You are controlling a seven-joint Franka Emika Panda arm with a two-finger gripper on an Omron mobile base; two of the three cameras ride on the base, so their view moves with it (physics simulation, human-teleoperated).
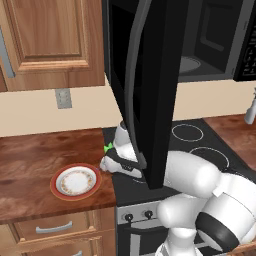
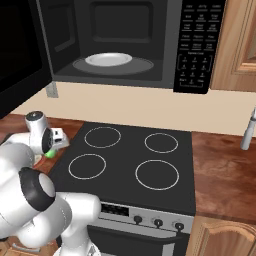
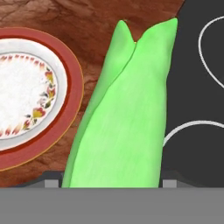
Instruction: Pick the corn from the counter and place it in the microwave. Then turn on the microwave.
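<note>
The corn (image 3: 127, 113), a bright green husked cob, sits between my gripper (image 3: 111, 181) fingers with its pointed tip away from the hand; both fingertips (image 3: 52, 181) press its sides, so the gripper is shut on it. From the base its green tip (image 1: 107, 147) (image 2: 50, 153) peeks out at the hand (image 1: 106, 154) (image 2: 54, 146), over the seam between counter (image 1: 30, 160) and stovetop. The black microwave (image 2: 120, 45) hangs above, its door (image 1: 150, 75) swung wide open, a glass turntable (image 2: 108, 59) inside and the button panel (image 2: 200, 45) at right.
A white red-rimmed plate (image 1: 76, 181) (image 3: 26, 96) lies on the counter just left of the hand. The black stovetop (image 2: 130, 160) spreads to the right. The open door hangs over my arm. A grey upright object (image 2: 247, 130) stands at far right.
</note>
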